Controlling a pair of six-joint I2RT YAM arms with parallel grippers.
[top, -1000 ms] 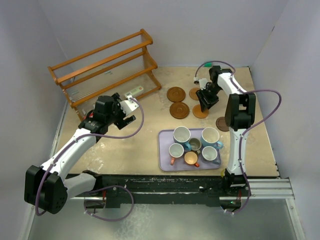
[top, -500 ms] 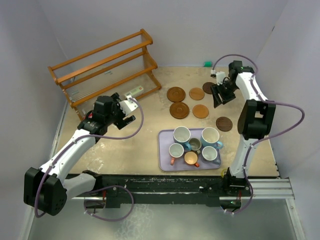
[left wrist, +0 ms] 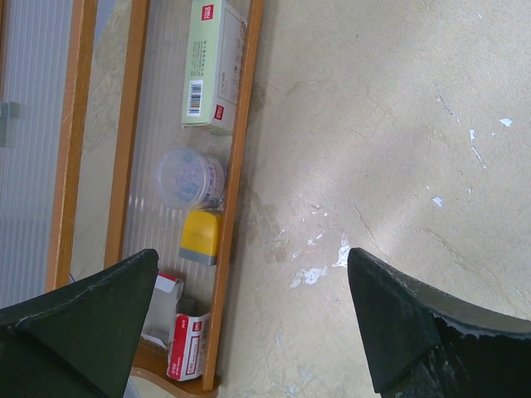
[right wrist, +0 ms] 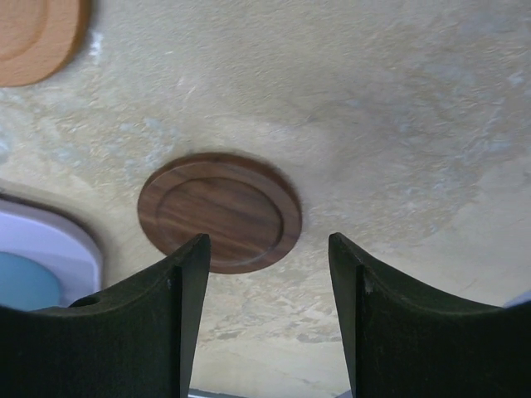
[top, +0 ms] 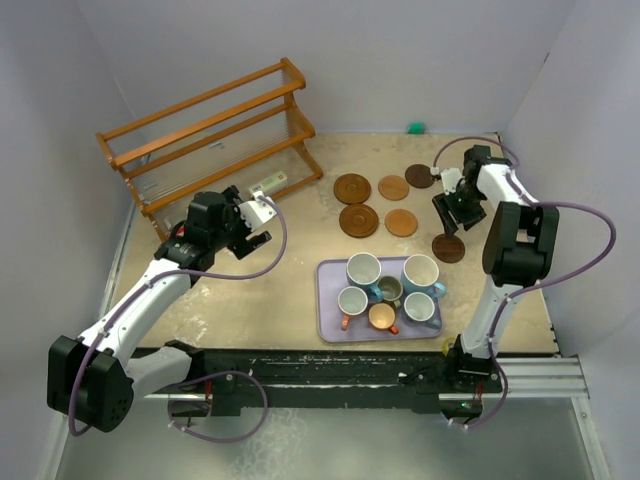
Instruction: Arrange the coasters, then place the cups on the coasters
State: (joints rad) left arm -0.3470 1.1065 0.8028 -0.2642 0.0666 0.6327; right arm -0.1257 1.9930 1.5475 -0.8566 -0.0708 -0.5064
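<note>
Right jaws (parted) near dark coaster [right wrist: 219, 212].

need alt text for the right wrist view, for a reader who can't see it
A dark brown coaster with a raised rim lies flat on the beige table, framed between the open fingers of the right gripper, which holds nothing. A lighter orange-brown coaster is cut off at top left, and a corner of the lavender tray shows at the left edge.
</note>
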